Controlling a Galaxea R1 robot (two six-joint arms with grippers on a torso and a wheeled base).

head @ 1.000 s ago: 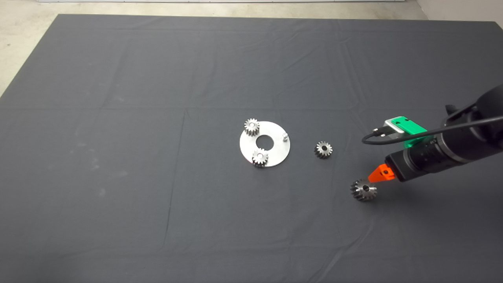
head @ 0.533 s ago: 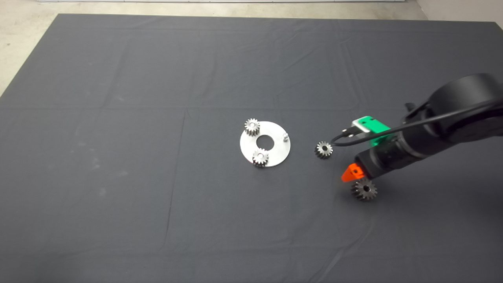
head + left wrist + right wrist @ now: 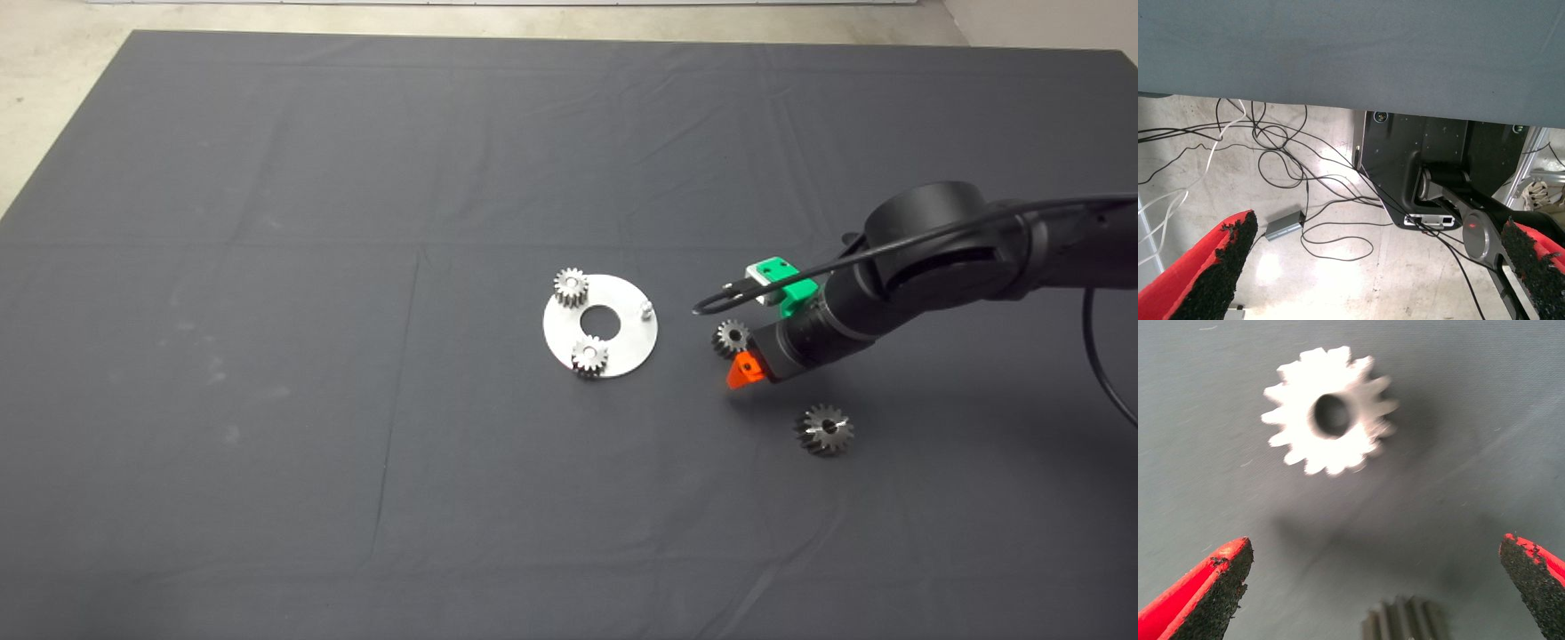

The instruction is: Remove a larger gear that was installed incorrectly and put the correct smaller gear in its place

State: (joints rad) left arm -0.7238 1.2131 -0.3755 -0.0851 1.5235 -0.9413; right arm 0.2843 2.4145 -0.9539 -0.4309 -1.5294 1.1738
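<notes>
Now the right gripper [image 3: 740, 369] hovers just beside the small gear [image 3: 732, 338], which lies flat on the mat [image 3: 267, 178] between the plate [image 3: 622, 351] and the arm. Its jaws stand wide apart and empty; the wrist view shows that gear [image 3: 1329, 411] ahead of them, off toward one finger [image 3: 1211, 590]. The big gear [image 3: 824, 429] lies further from the plate, apart. The plate's third pin [image 3: 646, 308] is bare. The left gripper [image 3: 1371, 267], also wide open and empty, waits off the mat.

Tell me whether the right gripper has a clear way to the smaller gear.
Probably yes: the right gripper hangs open beside the smaller gear, with only bare mat and the big gear's edge showing between its fingers.
</notes>
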